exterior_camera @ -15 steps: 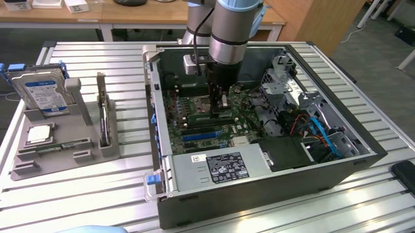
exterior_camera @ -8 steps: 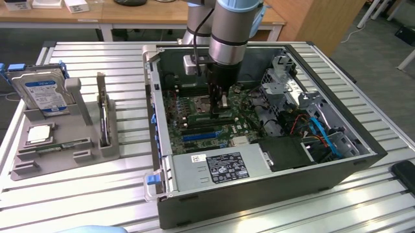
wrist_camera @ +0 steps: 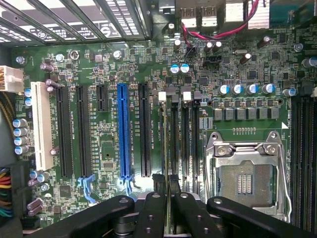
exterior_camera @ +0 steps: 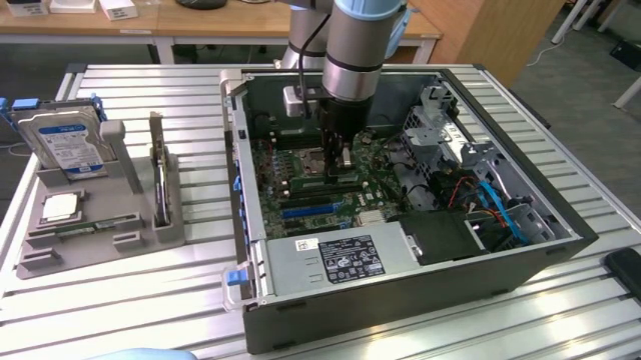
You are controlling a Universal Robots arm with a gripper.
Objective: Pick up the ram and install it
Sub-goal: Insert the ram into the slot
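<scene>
Claw (exterior_camera: pixel 338 150) down inside open computer case (exterior_camera: pixel 401 307) on slatted table (exterior_camera: pixel 150 300), over motherboard (wrist_camera: pixel 109 64). Fingers nearly together, clamped on the ram (wrist_camera: pixel 169 203), seen edge-on as a thin green strip. Ram sits above black memory slots (wrist_camera: pixel 190 139), just beside empty processor socket (wrist_camera: pixel 245 178); seated or not, cannot tell

computer case (exterior_camera: pixel 401 300) on the surface (exterior_camera: pixel 120 315), parts holder (exterior_camera: pixel 130 241) at the exterior view's left
we see the hard drive (exterior_camera: pixel 65 142) and the expansion card (exterior_camera: pixel 158 180) standing in the holder, drive farther left. inside the case the ram (wrist_camera: pixel 168 163) stands on edge between the jaws, over the slots (wrist_camera: pixel 190 144) just beside the processor socket (wrist_camera: pixel 245 173).
</scene>
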